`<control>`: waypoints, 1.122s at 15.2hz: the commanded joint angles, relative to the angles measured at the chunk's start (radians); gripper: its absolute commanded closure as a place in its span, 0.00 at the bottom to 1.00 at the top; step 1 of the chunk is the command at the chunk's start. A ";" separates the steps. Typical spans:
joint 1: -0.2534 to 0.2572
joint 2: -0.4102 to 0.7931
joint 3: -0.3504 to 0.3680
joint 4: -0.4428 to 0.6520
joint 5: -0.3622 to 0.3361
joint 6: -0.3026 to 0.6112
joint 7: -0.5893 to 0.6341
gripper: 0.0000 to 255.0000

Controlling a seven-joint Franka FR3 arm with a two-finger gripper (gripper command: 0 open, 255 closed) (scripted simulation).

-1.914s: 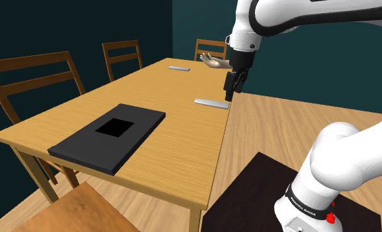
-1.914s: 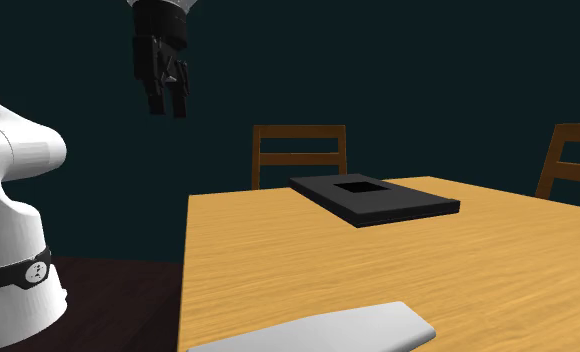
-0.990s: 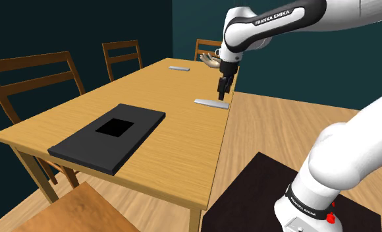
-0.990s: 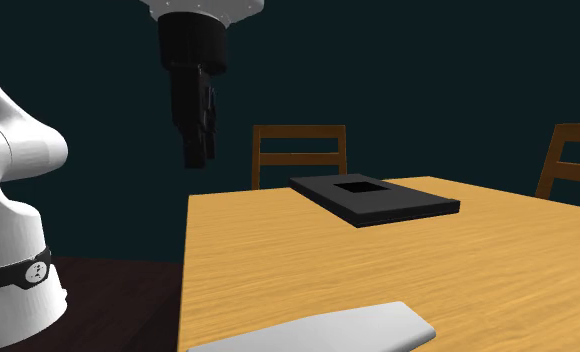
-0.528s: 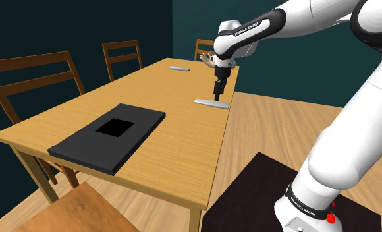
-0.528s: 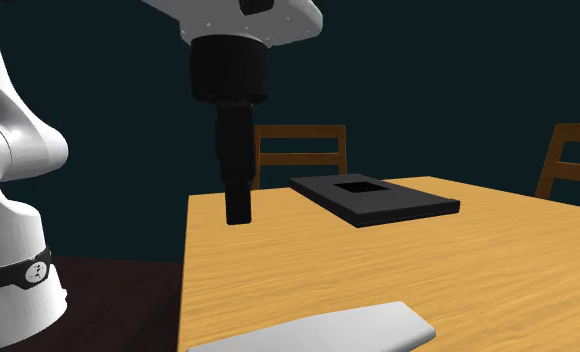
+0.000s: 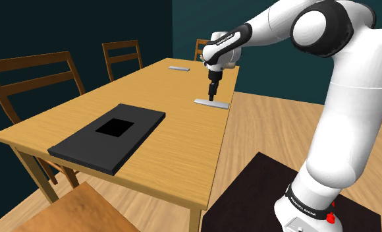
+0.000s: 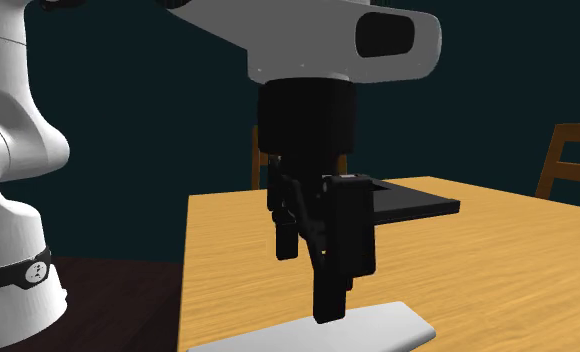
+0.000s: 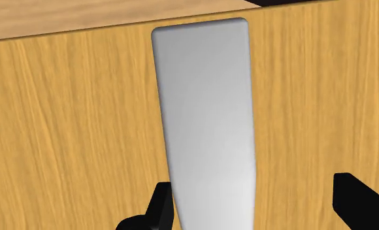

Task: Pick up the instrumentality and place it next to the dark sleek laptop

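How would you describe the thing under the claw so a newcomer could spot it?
On the wooden table, look by the edge on the robot's side, under the open claw. A flat pale grey slab lies there, much smaller and lighter than the dark laptop; the other grey piece lies at the far end.

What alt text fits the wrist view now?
A flat, pale grey tool lies on the wooden table, directly below the hand. The hand's black fingers stand open on either side of it, one close to its edge.
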 commanded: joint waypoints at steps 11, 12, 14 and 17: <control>-0.022 0.119 0.004 0.030 0.034 0.083 -0.054 0.00; -0.022 0.119 0.004 0.030 0.034 0.083 -0.054 0.00; -0.022 0.119 0.004 0.030 0.034 0.083 -0.054 0.00; -0.022 0.119 0.004 0.030 0.034 0.082 -0.054 1.00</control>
